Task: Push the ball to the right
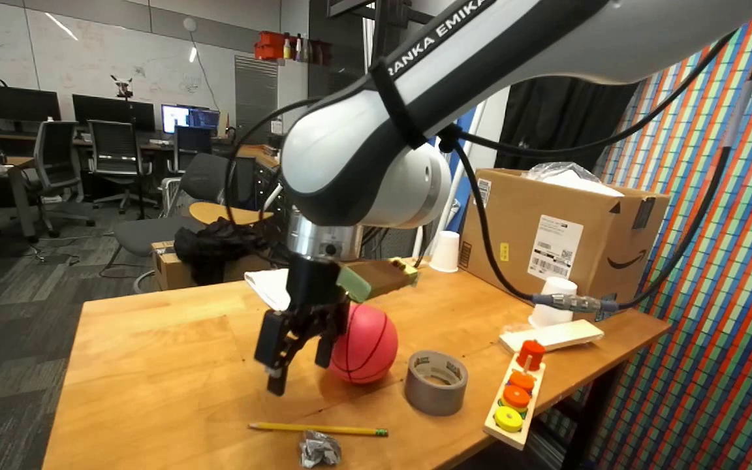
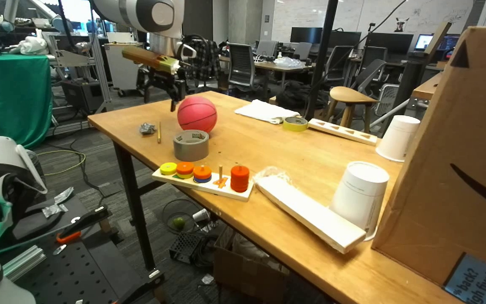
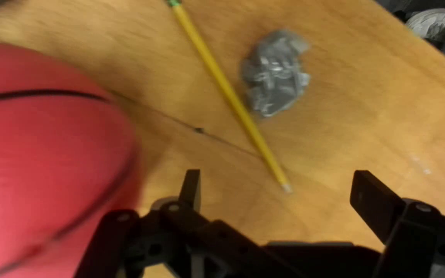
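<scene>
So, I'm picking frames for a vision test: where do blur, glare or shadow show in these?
Wrist view: the ball looks soft and is cut off by the frame, with a dim shadow on the table beside it; the jaws, standing open, come out dark. In an exterior view, bright reflections streak the whiteboard; in an exterior view, the pale plank looks nearly washed out.

Red ball [image 2: 197,114] on tbl [image 2: 268,147], nr tool [image 2: 160,101] & grey tape roll [image 2: 192,150].

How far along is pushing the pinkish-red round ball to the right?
Done: spread black fingers beside the ball, on its left in an exterior view. In hand: possibly pushing; contact unclear. Remaining: probably rightward travel; the ball sits left of the grey tape roll there.
</scene>
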`<state>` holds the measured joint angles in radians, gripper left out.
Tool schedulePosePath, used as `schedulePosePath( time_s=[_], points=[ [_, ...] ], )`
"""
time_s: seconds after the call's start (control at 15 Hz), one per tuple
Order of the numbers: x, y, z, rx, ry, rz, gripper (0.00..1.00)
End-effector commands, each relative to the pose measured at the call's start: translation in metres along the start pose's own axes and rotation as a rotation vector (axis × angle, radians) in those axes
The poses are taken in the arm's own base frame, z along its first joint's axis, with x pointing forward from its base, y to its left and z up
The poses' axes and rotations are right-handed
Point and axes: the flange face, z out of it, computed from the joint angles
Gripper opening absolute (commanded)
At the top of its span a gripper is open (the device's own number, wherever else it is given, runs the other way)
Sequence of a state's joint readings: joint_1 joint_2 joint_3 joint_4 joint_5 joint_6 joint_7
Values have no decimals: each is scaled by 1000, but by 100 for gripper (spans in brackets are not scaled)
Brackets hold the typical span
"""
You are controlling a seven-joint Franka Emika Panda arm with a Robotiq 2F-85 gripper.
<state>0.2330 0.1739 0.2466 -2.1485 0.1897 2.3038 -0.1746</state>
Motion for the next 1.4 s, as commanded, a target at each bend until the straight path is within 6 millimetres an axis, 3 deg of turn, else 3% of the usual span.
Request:
schedulePosePath(
  time_s=[0.0, 0.07, 0.2, 0.33, 0.53, 0.73, 0.93, 1.33],
  points=[
    [-2, 94, -44, -68, 16, 135, 100],
    [-8, 118, -63, -102, 47, 161, 100],
    [-38, 140, -111, -218, 123, 177, 100],
    [-66, 140, -142, -321, 156, 158, 100],
    [-99, 119, -161, -456, 193, 124, 100],
    [-113, 91, -145, -462, 165, 106, 100],
    [-114, 69, -125, -443, 119, 77, 100],
    [-84, 55, -96, -417, 13, 15, 100]
  ],
)
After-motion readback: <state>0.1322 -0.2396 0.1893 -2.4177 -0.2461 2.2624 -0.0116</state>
